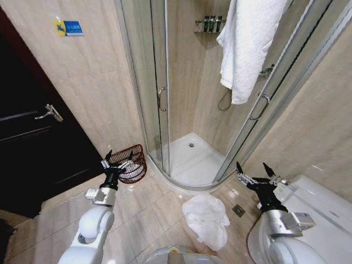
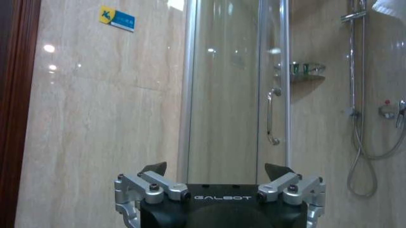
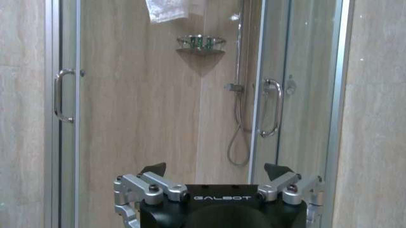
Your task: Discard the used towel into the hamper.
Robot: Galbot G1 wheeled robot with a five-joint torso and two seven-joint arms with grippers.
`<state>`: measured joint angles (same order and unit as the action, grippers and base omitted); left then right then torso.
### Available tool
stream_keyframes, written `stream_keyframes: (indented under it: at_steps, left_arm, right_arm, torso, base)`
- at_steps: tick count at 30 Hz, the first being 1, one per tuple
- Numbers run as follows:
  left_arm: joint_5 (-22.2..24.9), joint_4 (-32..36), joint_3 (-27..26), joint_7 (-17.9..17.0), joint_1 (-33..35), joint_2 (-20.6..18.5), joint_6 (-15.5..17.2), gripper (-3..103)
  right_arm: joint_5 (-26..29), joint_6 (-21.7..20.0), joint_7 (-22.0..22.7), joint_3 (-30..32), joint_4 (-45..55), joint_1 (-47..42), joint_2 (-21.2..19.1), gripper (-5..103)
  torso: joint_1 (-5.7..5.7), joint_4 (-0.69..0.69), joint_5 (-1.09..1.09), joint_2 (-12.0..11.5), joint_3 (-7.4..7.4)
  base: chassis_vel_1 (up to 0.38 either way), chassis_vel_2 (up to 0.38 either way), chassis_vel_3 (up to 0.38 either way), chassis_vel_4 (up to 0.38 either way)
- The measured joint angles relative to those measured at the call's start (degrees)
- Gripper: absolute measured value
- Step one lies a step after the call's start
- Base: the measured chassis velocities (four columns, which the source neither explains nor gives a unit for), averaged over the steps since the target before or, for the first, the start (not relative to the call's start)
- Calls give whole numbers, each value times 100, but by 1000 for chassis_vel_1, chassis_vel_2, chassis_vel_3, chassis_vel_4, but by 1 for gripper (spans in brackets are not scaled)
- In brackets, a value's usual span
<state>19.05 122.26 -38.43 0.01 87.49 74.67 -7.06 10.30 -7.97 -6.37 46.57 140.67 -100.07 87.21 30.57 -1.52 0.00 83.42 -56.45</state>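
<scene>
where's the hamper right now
In the head view the hamper stands on the floor at the robot's left, against the tiled wall beside the shower enclosure, just beyond the open left gripper.

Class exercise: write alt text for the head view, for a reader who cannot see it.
A crumpled white towel lies on the bathroom floor before a glass shower, the wire hamper to its left. Both tools, left and right, are raised, open and empty.
</scene>
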Motion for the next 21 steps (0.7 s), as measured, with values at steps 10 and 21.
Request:
stream_keyframes:
  at_steps: [10,21]
  left_arm:
    - [4,105,-32,28,83,6,27,100]
    - [0,48,5,-30,23,19,-29,100]
  right_arm:
    - [47,-45,36,17,2,109,-55,100]
    - [71,-48,41,21,-40,118,-74,100]
  torso:
    - [14,0,0,33,-24]
    - [84,1,0,180,-99]
  base:
    - [0,0,0,0]
    - [0,0,0,0]
